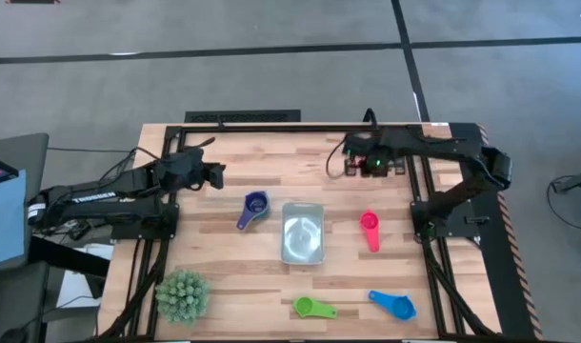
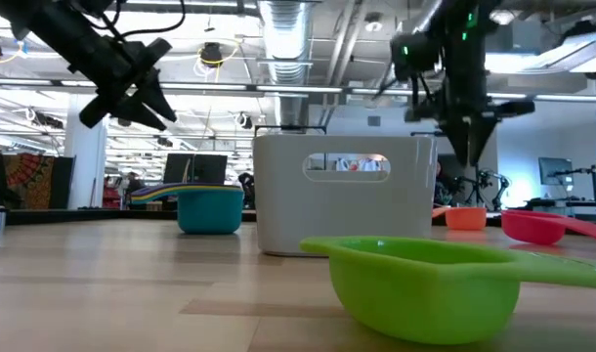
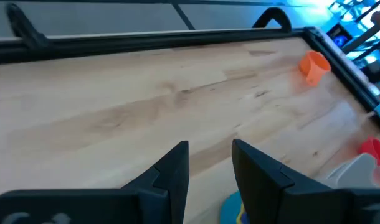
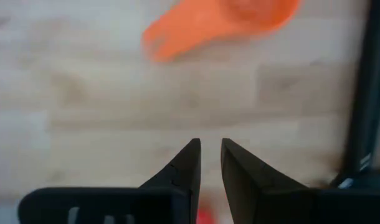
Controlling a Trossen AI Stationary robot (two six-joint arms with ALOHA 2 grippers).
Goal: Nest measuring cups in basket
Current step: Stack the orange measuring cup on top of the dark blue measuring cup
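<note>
The right gripper [image 4: 207, 163] is seen hanging over bare wood at the far end of the table [image 1: 224, 286], its fingers [image 4: 180, 168] set a narrow gap apart with nothing held between them. Just beyond the fingertips the orange cup [image 4: 221, 22] is found lying on the wood, bowl at one end and flat handle pointing away from it. The cup is judged to be light, stiff, smooth plastic, likely to skid or spin if nudged from one side, so the short handle, or the bowl's thin rim, is thought the surest place to be pinched, with the fingers brought down either side of it.

The left gripper [image 3: 210, 168] is held above the table too, fingers [image 3: 171, 171] a little apart and empty, with a blue and purple cup [image 1: 254, 208] close beneath them.

Further off, the basket [image 1: 303, 233] is seen at the table's middle; no cup lies in it. A pink cup [image 1: 370, 229] is placed beside it, and a green cup [image 1: 312, 308] and a blue cup [image 1: 394, 304] are left well apart at the near edge
</note>
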